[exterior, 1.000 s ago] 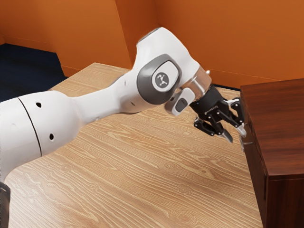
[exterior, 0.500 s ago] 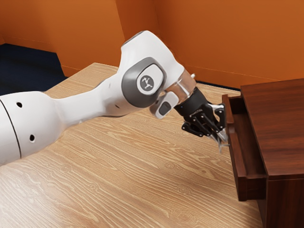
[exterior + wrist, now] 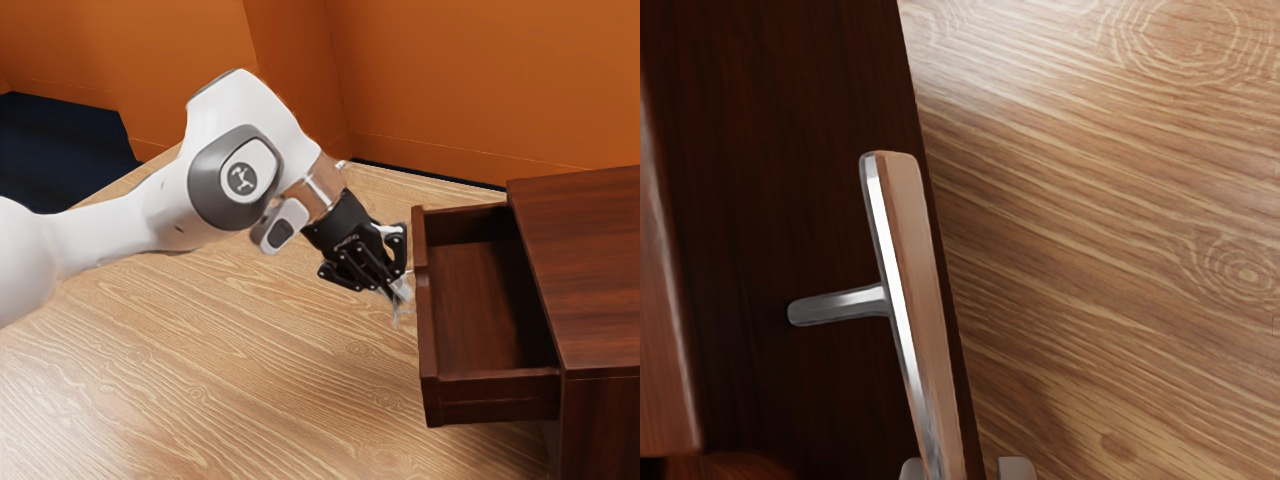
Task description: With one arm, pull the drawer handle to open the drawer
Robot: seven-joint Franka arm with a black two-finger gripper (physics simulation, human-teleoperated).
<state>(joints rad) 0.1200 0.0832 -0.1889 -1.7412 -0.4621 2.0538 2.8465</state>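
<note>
The dark wooden drawer (image 3: 478, 312) stands pulled well out of its cabinet (image 3: 590, 250) toward the exterior view's left, and nothing lies on its open inside. My black gripper (image 3: 399, 291) is at the drawer's front panel (image 3: 427, 330), shut on the thin metal drawer handle (image 3: 404, 297). In the wrist view the handle (image 3: 902, 310) runs as a silvery bar on a short post, standing off the dark front panel (image 3: 770, 200). Just under my hand, the two fingertips (image 3: 1013, 466) flank the bar's near end.
The light wooden table (image 3: 250, 370) spreads to the exterior view's left and front of the cabinet. Orange walls (image 3: 480, 70) close the back. My white arm (image 3: 150, 215) crosses the table from the left.
My hand has drawn back toward the exterior view's left with the handle in it. The drawer went from nearly closed to far out of the cabinet.
</note>
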